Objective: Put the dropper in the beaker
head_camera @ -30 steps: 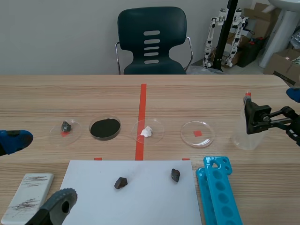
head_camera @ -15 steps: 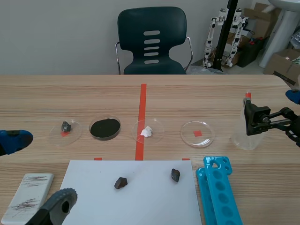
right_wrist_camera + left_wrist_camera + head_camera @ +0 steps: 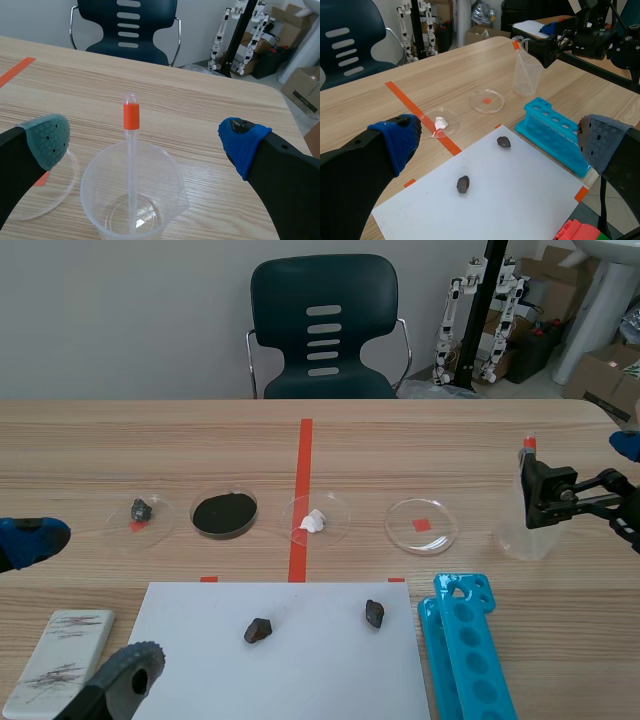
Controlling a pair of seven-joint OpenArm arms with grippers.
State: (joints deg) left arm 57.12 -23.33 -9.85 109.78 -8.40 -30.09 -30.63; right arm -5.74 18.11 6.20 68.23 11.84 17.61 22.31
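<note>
A clear plastic beaker (image 3: 525, 533) stands at the table's right. The dropper (image 3: 527, 452), a thin clear tube with an orange band, stands inside it and leans on the rim. My right gripper (image 3: 585, 472) is open around the beaker's top, one finger on each side, touching nothing. In the right wrist view the dropper (image 3: 131, 150) rises from the beaker (image 3: 100, 200) between the green pad (image 3: 48, 140) and the blue pad (image 3: 244, 141). My left gripper (image 3: 80, 605) is open high at the near left, holding nothing. The left wrist view shows the beaker (image 3: 526, 75) far ahead.
Several petri dishes (image 3: 421, 524) lie in a row across the middle; one holds black powder (image 3: 224, 512). A white sheet (image 3: 285, 660) near the front carries two dark stones (image 3: 258, 630). A blue tube rack (image 3: 467, 650) lies just in front of the beaker. A scuffed white block (image 3: 58, 660) lies front left.
</note>
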